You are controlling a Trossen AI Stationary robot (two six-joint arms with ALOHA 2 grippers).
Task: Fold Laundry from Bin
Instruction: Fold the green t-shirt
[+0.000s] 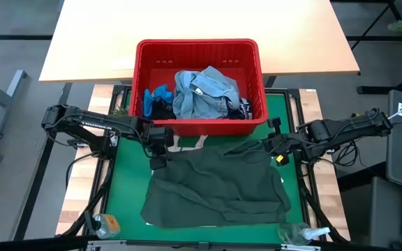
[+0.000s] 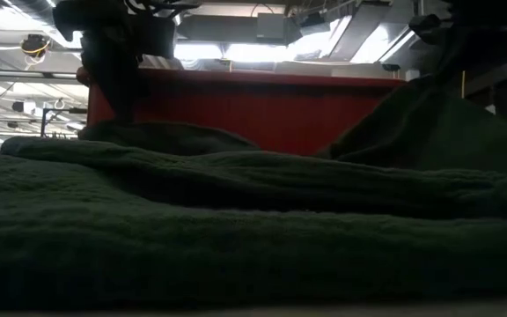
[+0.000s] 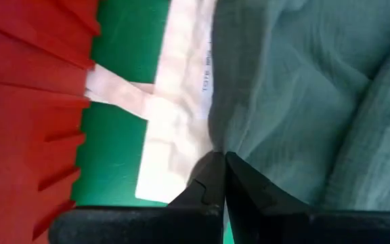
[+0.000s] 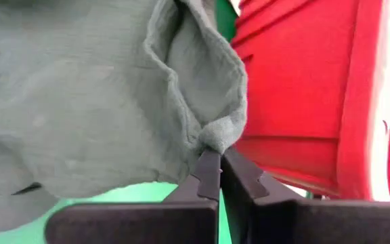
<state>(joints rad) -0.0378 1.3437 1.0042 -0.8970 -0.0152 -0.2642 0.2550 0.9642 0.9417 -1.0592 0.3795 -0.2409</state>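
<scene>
Dark green garment [image 1: 218, 188] out of the red bin [image 1: 199, 47], spread on the green mat [image 1: 124, 188] just in front of the bin's near wall. Denim shirt [image 1: 204, 94], bright blue piece [image 1: 158, 94] and a dark item remaining inside the bin.

Left gripper [image 3: 217, 169] clenched on the garment's far-left corner, close to the bin wall, beside a white fabric strip [image 3: 175, 102]. Right gripper [image 4: 215, 159] clenched on the far-right corner, cloth bunched at the fingertips, bin wall just beside.

Held edge running left to right, parallel to the bin's near wall; rest of the cloth lying toward the near table edge, away from both grippers. Each arm at its own corner, neither nearer. Near hem wrinkled. Judgement: next move probably pulls the held edge taut or carries it over toward the near hem.
</scene>
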